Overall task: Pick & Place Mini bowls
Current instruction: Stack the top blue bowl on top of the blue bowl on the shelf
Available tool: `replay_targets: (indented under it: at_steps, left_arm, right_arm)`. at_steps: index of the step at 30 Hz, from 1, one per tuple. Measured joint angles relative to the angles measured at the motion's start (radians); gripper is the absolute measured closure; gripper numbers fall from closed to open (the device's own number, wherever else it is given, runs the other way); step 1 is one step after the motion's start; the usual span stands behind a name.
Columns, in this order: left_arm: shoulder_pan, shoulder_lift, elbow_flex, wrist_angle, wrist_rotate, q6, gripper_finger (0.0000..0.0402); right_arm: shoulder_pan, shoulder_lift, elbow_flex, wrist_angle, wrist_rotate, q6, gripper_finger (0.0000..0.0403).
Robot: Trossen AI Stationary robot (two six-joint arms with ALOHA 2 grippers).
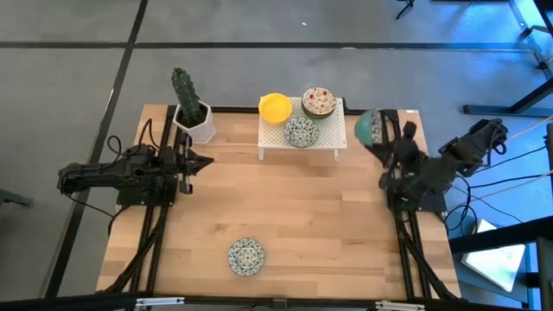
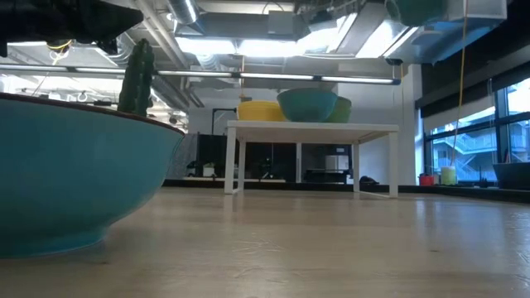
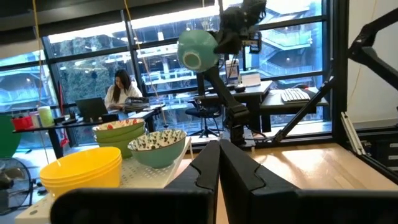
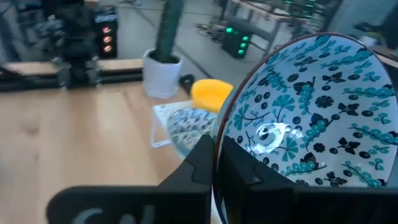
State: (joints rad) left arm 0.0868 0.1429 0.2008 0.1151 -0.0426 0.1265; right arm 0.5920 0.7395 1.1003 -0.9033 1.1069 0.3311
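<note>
High view: right gripper (image 1: 378,138) clamps a patterned bowl (image 1: 370,127) held on edge in the air, at 3 o'clock of the white rack (image 1: 302,136). The rack carries yellow bowls (image 1: 275,107), a floral bowl (image 1: 318,101) and a blue-green bowl (image 1: 301,131). Cactus pot (image 1: 193,121) sits at the rack's 9 o'clock. Another patterned bowl (image 1: 246,257) lies at the table's 6 o'clock. Left gripper (image 1: 195,162) is pinched closed.

Low view: only here does the near bowl's teal outside (image 2: 74,186) fill the foreground.

Right wrist view: the held bowl's inner pattern (image 4: 305,118) shows.
</note>
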Motion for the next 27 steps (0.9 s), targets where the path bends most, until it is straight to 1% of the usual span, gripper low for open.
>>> replay_targets:
  at_steps: [5, 11, 15, 18, 23, 27]
  left_arm:
    - [0.000, 0.000, 0.000, -0.008, 0.000, -0.009, 0.0391]
    - [0.000, 0.000, 0.000, -0.008, -0.001, -0.009, 0.0389]
    - [0.000, 0.000, 0.000, -0.008, -0.002, -0.009, 0.0391]
    - [0.000, 0.000, 0.000, -0.008, -0.004, -0.008, 0.0391]
    - [0.000, 0.000, 0.000, -0.008, -0.030, -0.008, 0.0390]
    - [-0.001, 0.000, 0.000, -0.021, -0.030, -0.012, 0.0393]
  right_arm:
    - [-0.138, 0.051, 0.079, 0.020, -0.066, -0.100, 0.0390]
    - [-0.344, 0.182, 0.206, 0.023, -0.239, -0.216, 0.0390]
    - [-0.481, 0.304, 0.286, 0.021, -0.405, -0.278, 0.0390]
    - [-0.559, 0.413, 0.347, 0.018, -0.521, -0.323, 0.0390]
    - [-0.645, 0.596, 0.457, 0.025, -0.650, -0.434, 0.0390]
    - [-0.695, 0.747, 0.562, -0.007, -0.718, -0.530, 0.0390]
